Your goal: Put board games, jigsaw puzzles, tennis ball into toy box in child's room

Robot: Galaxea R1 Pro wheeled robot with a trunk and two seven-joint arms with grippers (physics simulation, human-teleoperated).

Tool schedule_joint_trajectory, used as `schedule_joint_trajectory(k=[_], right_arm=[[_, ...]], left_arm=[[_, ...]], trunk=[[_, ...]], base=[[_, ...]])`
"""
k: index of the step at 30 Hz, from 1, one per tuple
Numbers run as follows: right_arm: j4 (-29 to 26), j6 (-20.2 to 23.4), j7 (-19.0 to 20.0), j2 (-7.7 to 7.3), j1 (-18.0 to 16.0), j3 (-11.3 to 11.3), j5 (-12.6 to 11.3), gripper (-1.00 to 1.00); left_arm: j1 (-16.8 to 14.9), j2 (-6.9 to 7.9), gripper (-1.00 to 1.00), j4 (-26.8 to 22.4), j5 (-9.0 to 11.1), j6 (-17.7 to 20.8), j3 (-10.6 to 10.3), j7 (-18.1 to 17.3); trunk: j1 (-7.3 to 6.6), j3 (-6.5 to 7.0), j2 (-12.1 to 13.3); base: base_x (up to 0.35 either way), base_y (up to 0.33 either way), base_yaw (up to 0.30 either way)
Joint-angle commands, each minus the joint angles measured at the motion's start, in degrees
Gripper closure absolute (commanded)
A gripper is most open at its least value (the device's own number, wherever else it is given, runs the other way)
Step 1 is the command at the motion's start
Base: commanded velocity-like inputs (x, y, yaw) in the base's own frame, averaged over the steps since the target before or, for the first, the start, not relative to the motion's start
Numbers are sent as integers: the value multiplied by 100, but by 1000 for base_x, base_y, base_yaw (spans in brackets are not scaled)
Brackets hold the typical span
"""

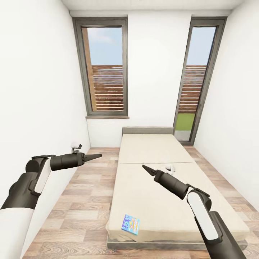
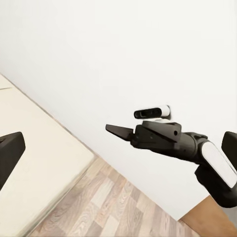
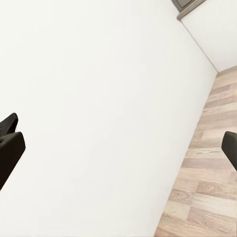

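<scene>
1. Facing the bed [image 1: 154, 187] from its foot, the robot is holding both arms raised ahead of it, well above the mattress, with nothing in either pincer.
2. Lying flat near the foot corner on the robot's left side is the smaller blue board game [image 1: 131, 223]; it is sitting below and to the near side of both grippers, its long axis running slightly askew to the mattress edge.
3. Pointing toward the bed's middle, the right gripper [image 1: 147, 169] is hanging over the mattress and appears the nearer of the two to the box; the left gripper [image 1: 94, 157] is hovering over the wooden floor [image 1: 79, 201] beside the bed.
4. Showing as single points in the head view, both pincers are wide open, seen side-on; in the right wrist view the dark fingers [image 3: 11, 148] are sitting at opposite frame edges, so the true gap is wide.
5. Showing near the mattress seam is a small white object [image 1: 169, 167], the right arm's wrist camera.
6. Catching the right gripper [image 2: 121, 131] from the side against the white wall [image 2: 98, 59], the left wrist view is presenting its open jaws with one finger hiding the other.
</scene>
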Motion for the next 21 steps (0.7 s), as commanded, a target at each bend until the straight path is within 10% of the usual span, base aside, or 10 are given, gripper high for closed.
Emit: schedule_joint_trajectory(k=[1,21], right_arm=[[-1,20,4,-2,3,-2,-15,-100],[-3,22,4,-2,17,-3,-14,-100]], left_arm=[[-2,1,-100,-15,18,39,-3,-6],[-2,-8,-100,-40,-2,39,-4,-5]], trunk=[[2,-2,-4],[156,-126,-285]], base=[[-1,0,-17],[0,0,-2]])
